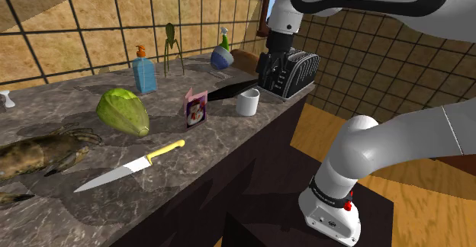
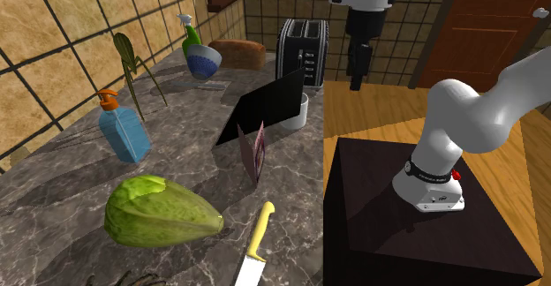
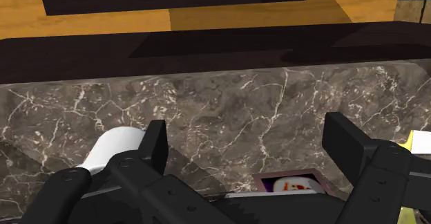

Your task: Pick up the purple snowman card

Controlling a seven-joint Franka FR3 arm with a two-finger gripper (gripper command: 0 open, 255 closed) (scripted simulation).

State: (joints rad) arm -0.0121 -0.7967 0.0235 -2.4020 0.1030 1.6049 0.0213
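Card [image 1: 196, 108] stands upright on its fold on the counter [image 1: 229, 142], just beside the cup [image 1: 247, 101] on the shoulder view's left, top edge free for pinching, while the gripper [image 3: 248, 146] hangs well above, jaws wide and holding nothing.

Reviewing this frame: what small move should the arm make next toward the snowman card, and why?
Probably lower the open end effector toward the snowman card, nudging sideways to centre it between the fingers. The wrist view shows the card off-centre; the second exterior view shows the end effector hanging high while the card stands upright, untouched, near the white cup.
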